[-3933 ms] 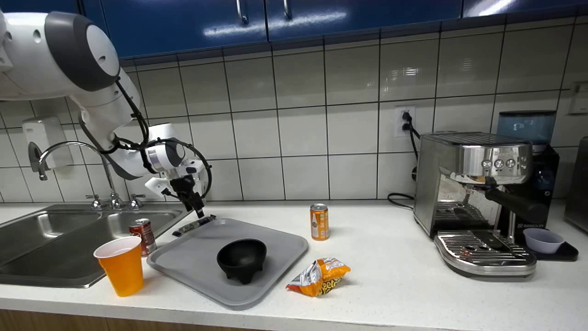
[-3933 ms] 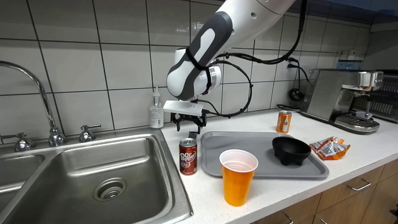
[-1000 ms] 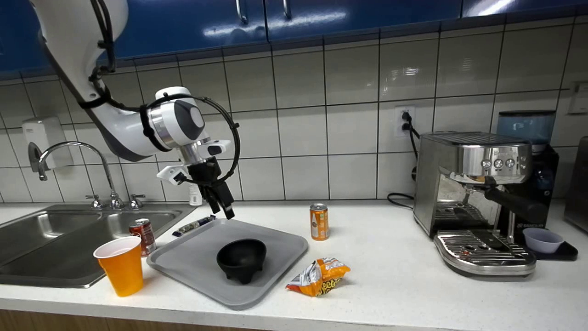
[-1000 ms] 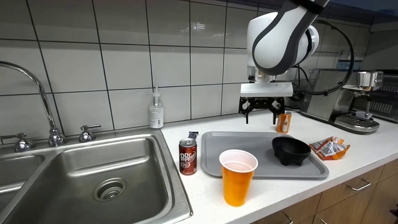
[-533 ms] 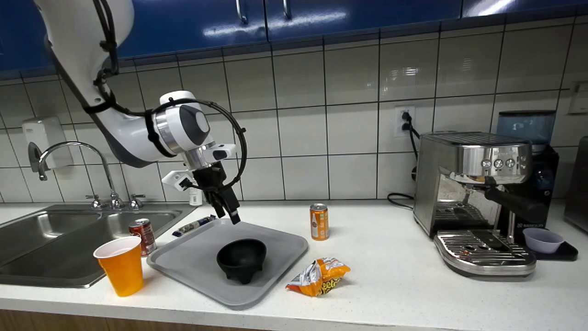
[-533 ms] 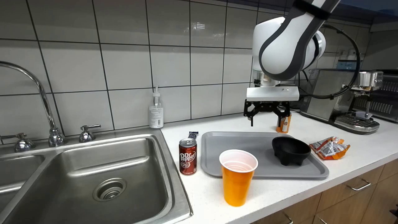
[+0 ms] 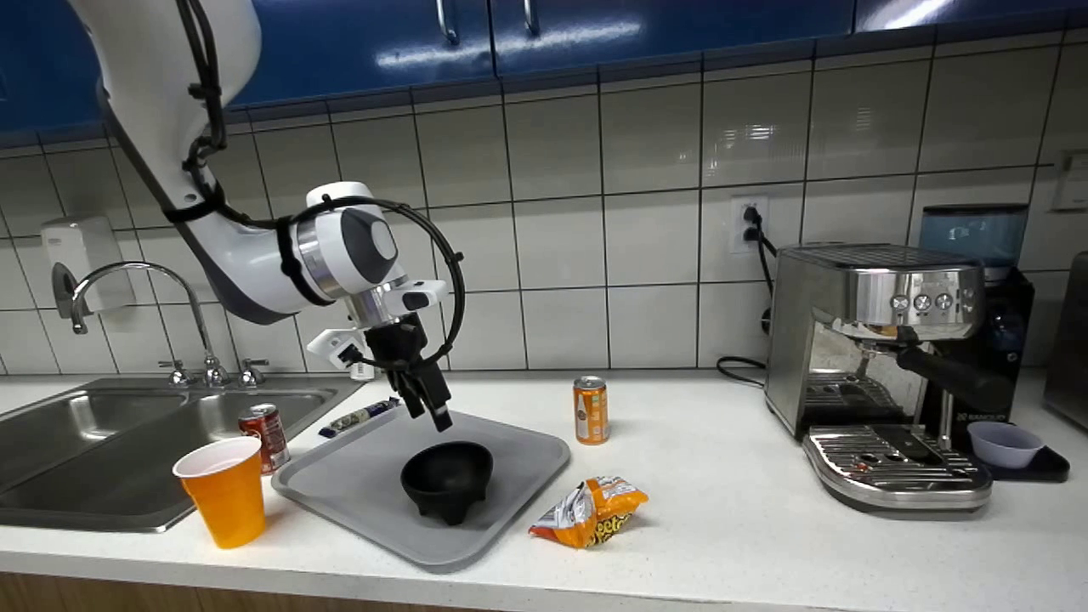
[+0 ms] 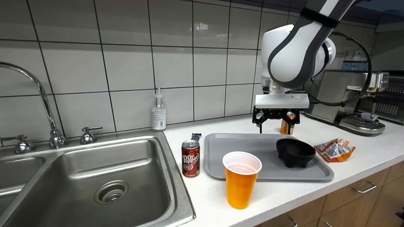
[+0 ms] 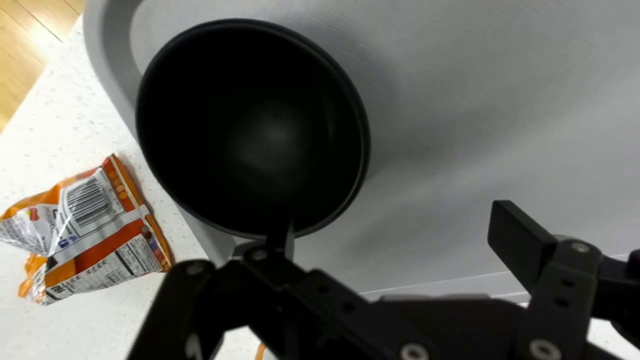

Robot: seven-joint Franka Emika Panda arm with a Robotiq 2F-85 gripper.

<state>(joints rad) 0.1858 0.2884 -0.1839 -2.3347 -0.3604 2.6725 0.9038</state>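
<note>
While the gripper [image 9: 391, 227] hangs spread wide, one finger [image 9: 279, 245] hides — in the wrist view — part of the black bowl [image 9: 252, 127].

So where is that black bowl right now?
In an exterior view, the black bowl stands on the right-hand end of the gray tray, just left of the orange snack bag.

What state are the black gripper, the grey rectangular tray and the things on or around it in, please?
Black gripper: open, holding nothing
Grey rectangular tray: lying flat
Round black bowl: upright, looks empty
Tapered orange cup: upright, uncovered
Red metal can: upright
Orange metal can: upright
Orange snack bag: lying crumpled
Slim dark packet: lying flat
</note>
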